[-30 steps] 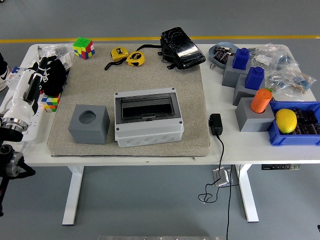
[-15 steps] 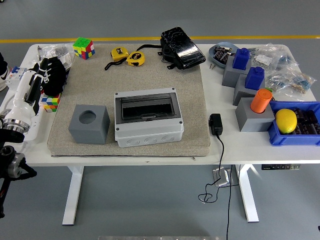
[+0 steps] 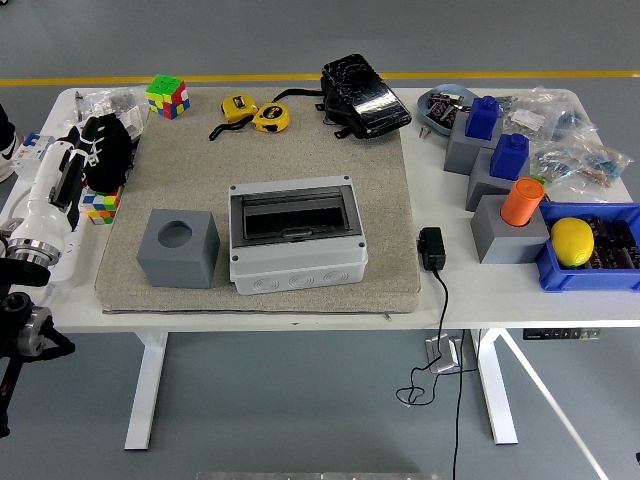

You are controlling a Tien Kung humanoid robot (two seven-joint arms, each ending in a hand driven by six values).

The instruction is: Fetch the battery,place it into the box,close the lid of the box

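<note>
Bright, even overhead light; soft shadows under the table (image 3: pixel 300 305); sharp throughout, glare on the far black bag (image 3: pixel 364 95).

The left arm (image 3: pixel 45 205) reaches in from the left edge, its black hand (image 3: pixel 105 150) forward.

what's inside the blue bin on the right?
The blue bin holds a yellow lemon-shaped object resting on dark items, possibly batteries; they are too small to tell. Whatever lies beneath the yellow object is covered.
</note>
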